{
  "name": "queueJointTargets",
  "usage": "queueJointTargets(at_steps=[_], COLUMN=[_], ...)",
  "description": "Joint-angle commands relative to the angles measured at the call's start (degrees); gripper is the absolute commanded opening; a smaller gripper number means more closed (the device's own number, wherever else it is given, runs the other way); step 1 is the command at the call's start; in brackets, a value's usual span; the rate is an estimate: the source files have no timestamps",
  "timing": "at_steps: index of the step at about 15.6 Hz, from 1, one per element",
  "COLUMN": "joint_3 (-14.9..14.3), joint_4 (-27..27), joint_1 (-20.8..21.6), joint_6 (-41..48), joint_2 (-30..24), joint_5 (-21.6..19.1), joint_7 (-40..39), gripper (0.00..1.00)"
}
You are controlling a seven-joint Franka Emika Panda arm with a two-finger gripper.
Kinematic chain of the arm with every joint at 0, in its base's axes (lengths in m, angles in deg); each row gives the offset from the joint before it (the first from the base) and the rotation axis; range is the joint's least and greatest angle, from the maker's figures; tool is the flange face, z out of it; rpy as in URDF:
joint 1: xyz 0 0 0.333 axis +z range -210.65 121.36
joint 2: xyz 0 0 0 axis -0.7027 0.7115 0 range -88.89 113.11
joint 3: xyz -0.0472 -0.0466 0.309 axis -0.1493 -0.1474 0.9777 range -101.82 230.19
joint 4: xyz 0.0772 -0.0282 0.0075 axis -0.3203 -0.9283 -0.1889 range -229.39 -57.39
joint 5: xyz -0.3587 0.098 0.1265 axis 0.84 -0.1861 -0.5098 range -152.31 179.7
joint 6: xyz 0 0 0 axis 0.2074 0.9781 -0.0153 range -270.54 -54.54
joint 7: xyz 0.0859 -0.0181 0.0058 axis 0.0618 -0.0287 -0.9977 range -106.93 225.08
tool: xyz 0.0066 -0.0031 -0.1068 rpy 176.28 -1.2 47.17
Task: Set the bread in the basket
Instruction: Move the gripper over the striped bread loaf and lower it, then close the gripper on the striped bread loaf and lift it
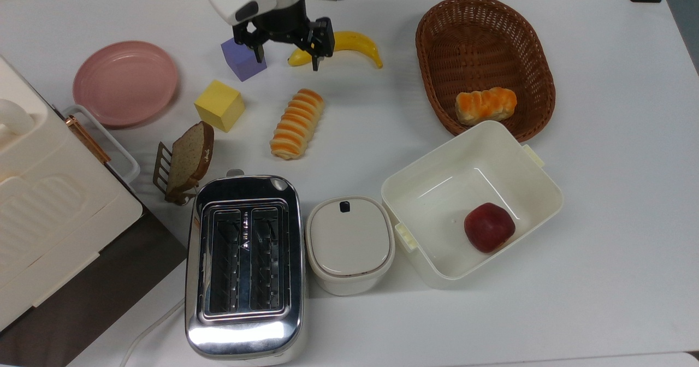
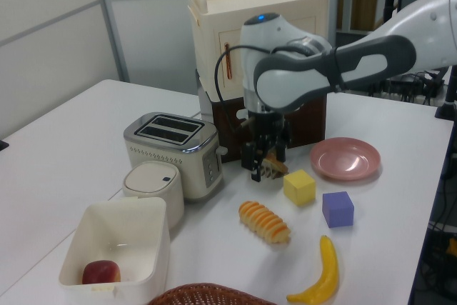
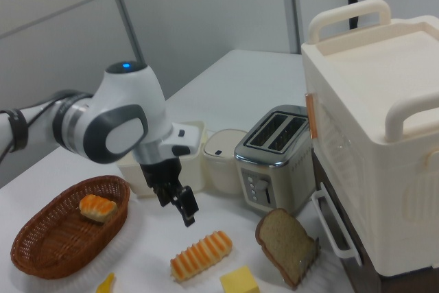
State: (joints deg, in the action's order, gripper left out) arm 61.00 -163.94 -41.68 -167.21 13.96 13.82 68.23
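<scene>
The bread (image 1: 297, 123) is a long pale roll with orange-brown stripes, lying on the white table left of centre in the top view; it also shows in the left view (image 2: 265, 221) and the right view (image 3: 202, 254). The brown wicker basket (image 1: 480, 39) stands at the top view's upper right and holds a glazed orange bun (image 1: 486, 105). My gripper (image 1: 286, 59) hangs open and empty above the table, just beyond the bread's far end, between the purple cube and the banana. In the right view the gripper (image 3: 176, 206) hovers up and left of the bread, beside the basket (image 3: 41, 248).
A banana (image 1: 357, 43), purple cube (image 1: 240, 64), yellow cube (image 1: 219, 105) and pink plate (image 1: 125, 83) lie around the gripper. A bread slice in a rack (image 1: 188, 159), toaster (image 1: 244, 266), lidded pot (image 1: 349, 243) and white tub (image 1: 538, 184) holding an apple (image 1: 489, 227) sit nearer. A cream box (image 1: 49, 214) stands at the left.
</scene>
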Motion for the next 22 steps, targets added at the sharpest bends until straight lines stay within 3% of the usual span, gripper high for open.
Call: queueJointTargets(at_steps=[1, 3, 15, 22], joint_3=[-0.4, -0.4, -0.4, -0.3], joint_4=[-3.2, -3.2, -2.8, -2.7], joint_1=[0.5, 0.5, 0.0, 0.5], joint_6=[-5.8, -7.1, -12.1, -16.1], joint_2=[3.3, 5.8, 11.9, 11.9], joint_5=[2.6, 5.1, 8.0, 8.3], joint_7=[5.2, 8.1, 9.1, 12.7], gripper=[1.00, 1.00, 1.00, 1.00])
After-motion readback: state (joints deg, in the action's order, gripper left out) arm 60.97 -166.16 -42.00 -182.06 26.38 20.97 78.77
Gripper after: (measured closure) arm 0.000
